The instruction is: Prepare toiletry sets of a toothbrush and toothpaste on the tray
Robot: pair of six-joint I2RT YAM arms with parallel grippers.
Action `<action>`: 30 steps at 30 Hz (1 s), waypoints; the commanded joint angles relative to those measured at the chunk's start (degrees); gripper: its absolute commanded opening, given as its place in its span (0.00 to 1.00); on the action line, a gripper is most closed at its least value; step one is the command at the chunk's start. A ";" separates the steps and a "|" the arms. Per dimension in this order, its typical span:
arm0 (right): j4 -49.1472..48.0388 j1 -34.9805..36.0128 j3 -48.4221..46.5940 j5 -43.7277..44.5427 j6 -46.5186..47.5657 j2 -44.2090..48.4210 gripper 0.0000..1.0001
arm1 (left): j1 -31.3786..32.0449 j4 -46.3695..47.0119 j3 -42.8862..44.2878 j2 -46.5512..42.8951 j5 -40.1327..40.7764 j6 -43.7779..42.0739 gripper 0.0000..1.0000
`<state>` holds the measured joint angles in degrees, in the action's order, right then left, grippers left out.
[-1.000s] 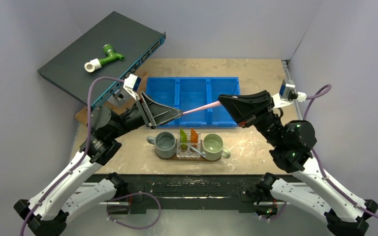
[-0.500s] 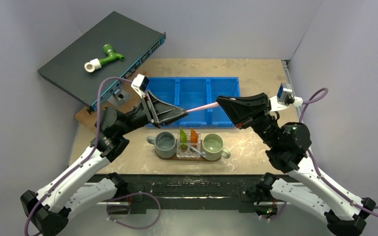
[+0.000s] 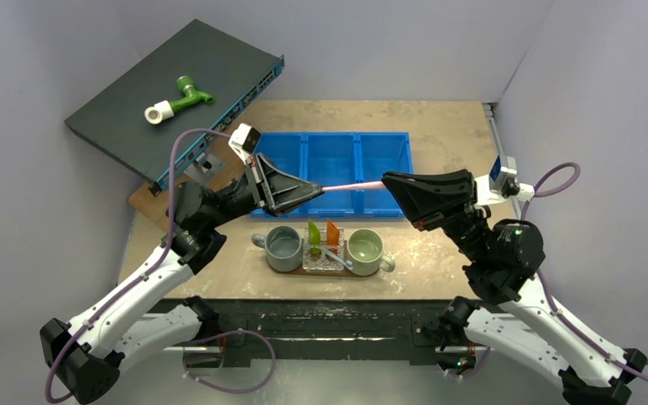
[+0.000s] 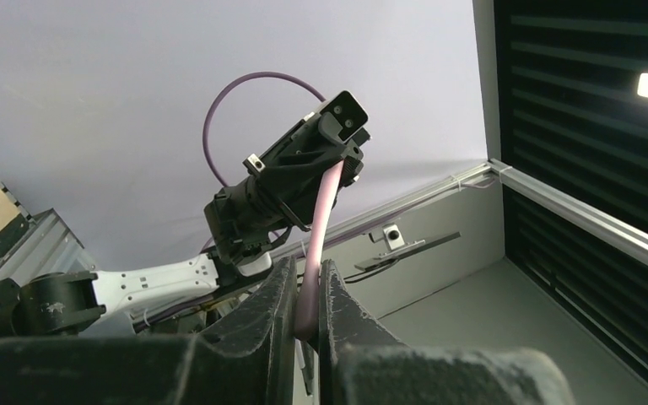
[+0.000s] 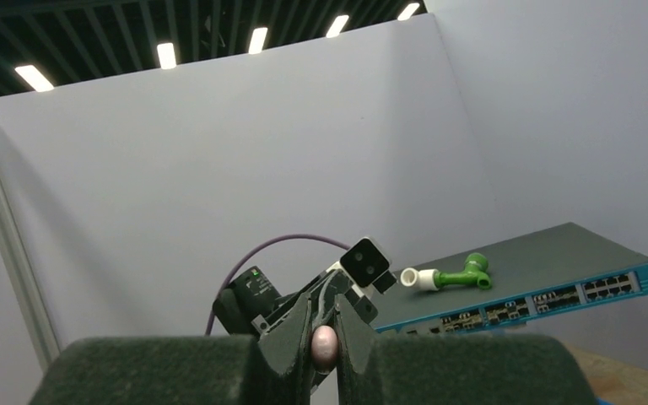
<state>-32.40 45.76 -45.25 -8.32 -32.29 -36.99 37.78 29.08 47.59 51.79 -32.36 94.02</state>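
The pink toothbrush (image 3: 352,185) hangs level in the air above the blue bin, held at both ends. My left gripper (image 3: 317,190) is shut on its left end, and the shaft (image 4: 322,221) runs out from between the fingers. My right gripper (image 3: 386,180) is shut on the other end, whose rounded tip (image 5: 324,344) shows between the pads. Below, the dark-brown oval tray (image 3: 331,272) carries a lime-green tube (image 3: 313,232) and an orange tube (image 3: 332,232) standing upright. A pale toothbrush (image 3: 338,258) lies in front of the tubes.
Two grey-green mugs (image 3: 284,248) (image 3: 364,251) stand on the tray's ends. A blue three-compartment bin (image 3: 331,160) lies behind. At back left a tilted network switch (image 3: 211,59) carries a green-and-white pipe fitting (image 3: 177,97); a wooden board (image 3: 145,199) lies under it.
My left gripper has moved up to the toothbrush's free end and shut on it. The right arm has shifted slightly right and the toothbrush now lies more level.
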 commanded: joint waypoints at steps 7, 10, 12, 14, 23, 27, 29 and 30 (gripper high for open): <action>5.40 -0.05 -0.81 -1.25 4.45 1.04 0.52 | -0.44 2.56 0.43 -0.35 -2.00 -1.62 0.00; 9.02 -0.05 -2.25 -0.65 5.18 1.91 0.58 | -1.09 -1.58 0.75 -1.62 -2.22 -5.01 0.00; 11.26 -0.05 -3.07 -0.10 5.77 2.66 0.61 | -1.79 -4.20 0.80 -2.62 -2.25 -7.25 0.00; 13.74 -0.05 -4.03 0.88 6.44 3.37 0.63 | -2.46 -7.43 1.19 -3.63 -2.37 -9.72 0.00; 27.44 -0.05 -9.36 11.23 11.41 5.47 0.69 | -6.78 -22.49 3.85 -8.11 -4.27 -20.42 0.00; 31.46 -0.05 -11.47 14.51 13.77 4.68 0.70 | -7.97 -36.56 7.32 -10.22 -4.13 -29.31 0.00; 32.91 -0.05 -12.35 15.40 14.20 4.12 0.70 | -8.24 -41.82 9.00 -11.22 -3.58 -33.50 0.00; 33.79 -0.05 -12.66 15.48 14.77 3.78 0.70 | -8.39 -43.86 9.68 -11.65 -3.59 -35.52 0.00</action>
<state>-4.01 45.71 -55.07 3.11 -20.95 -31.79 30.09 -2.55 52.40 42.41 -35.59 69.89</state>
